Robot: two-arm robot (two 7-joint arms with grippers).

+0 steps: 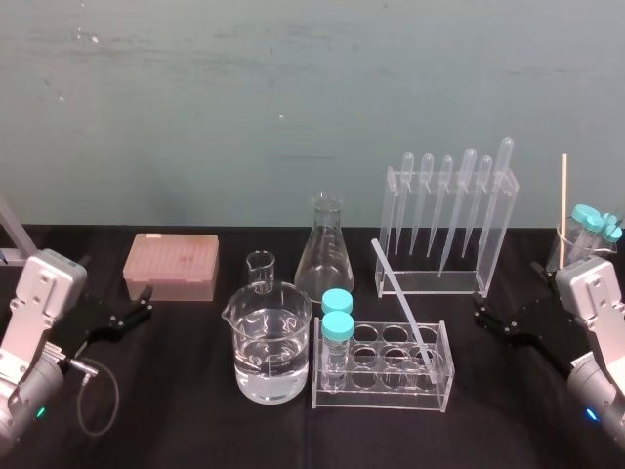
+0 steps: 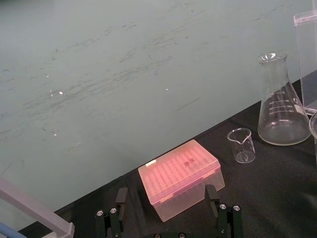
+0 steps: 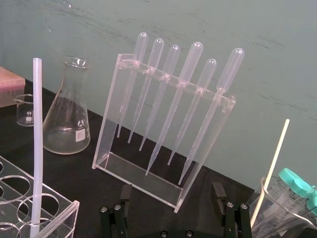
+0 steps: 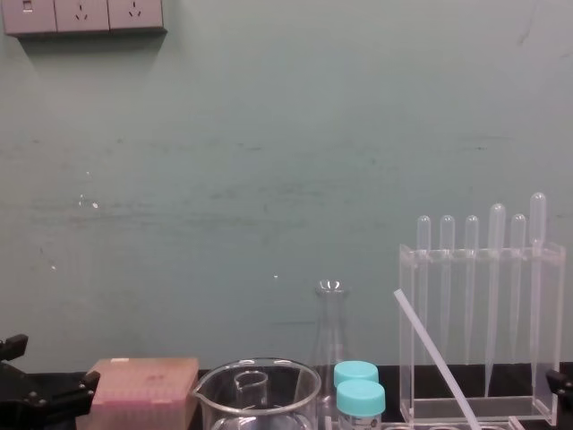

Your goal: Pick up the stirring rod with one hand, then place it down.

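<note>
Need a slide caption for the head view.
Stirring rod leans in the clear tube rack, untouched; left gripper and right gripper sit open at the table's sides.

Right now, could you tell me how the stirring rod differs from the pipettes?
The stirring rod leans tilted in the tube rack; the pipettes hang upright in their stand. The rod is plain and blunt-ended; the pipettes have bulb tops and tapered tips. Both are translucent.

The stirring rod (image 1: 402, 305), thin and translucent whitish, stands tilted in the tube rack's (image 1: 391, 395) right-end hole, top leaning left.
</note>
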